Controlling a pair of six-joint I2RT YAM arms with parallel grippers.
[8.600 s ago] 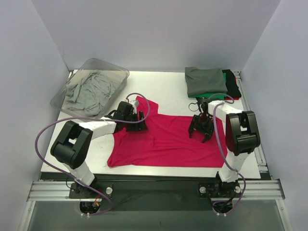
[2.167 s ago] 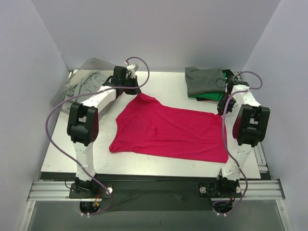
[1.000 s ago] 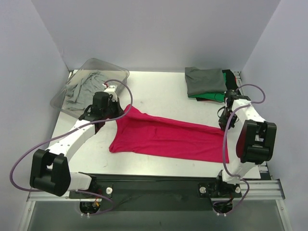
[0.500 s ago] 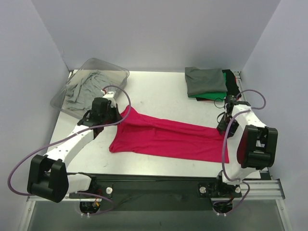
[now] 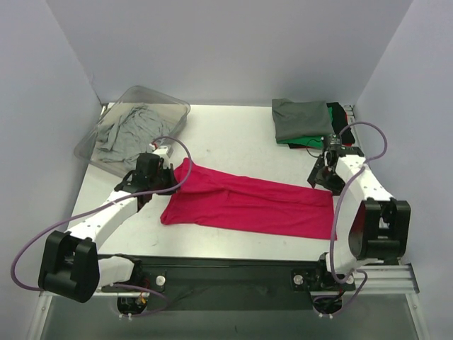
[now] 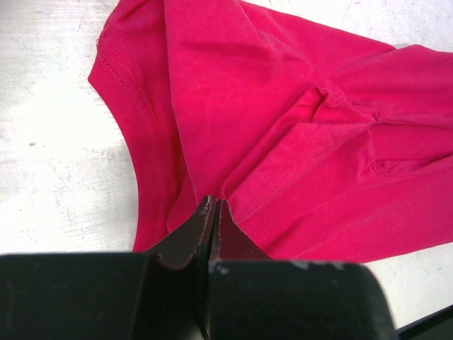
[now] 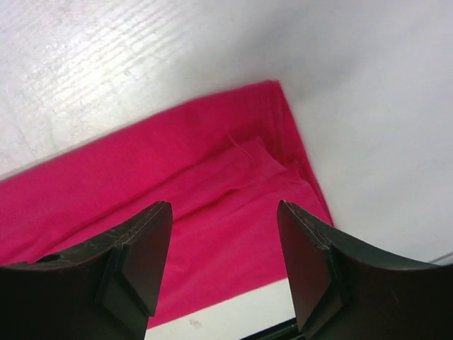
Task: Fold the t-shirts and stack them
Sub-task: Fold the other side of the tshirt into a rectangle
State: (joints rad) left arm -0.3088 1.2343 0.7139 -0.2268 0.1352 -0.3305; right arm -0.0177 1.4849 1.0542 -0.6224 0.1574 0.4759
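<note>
A magenta-red t-shirt [image 5: 248, 205] lies across the middle of the white desk [image 5: 233, 134]. It is now doubled over into a long band, where a moment ago it was spread wider. The right end effector [image 5: 320, 178] has just let go of the right end, and its jaws stand apart above the cloth. The left end effector [image 6: 212, 216] stays clamped together on the shirt's left edge. The lengthwise fold looks nearly finished. The folded shirts [image 5: 304, 120] are stacked at the far right. No writing is readable.
</note>
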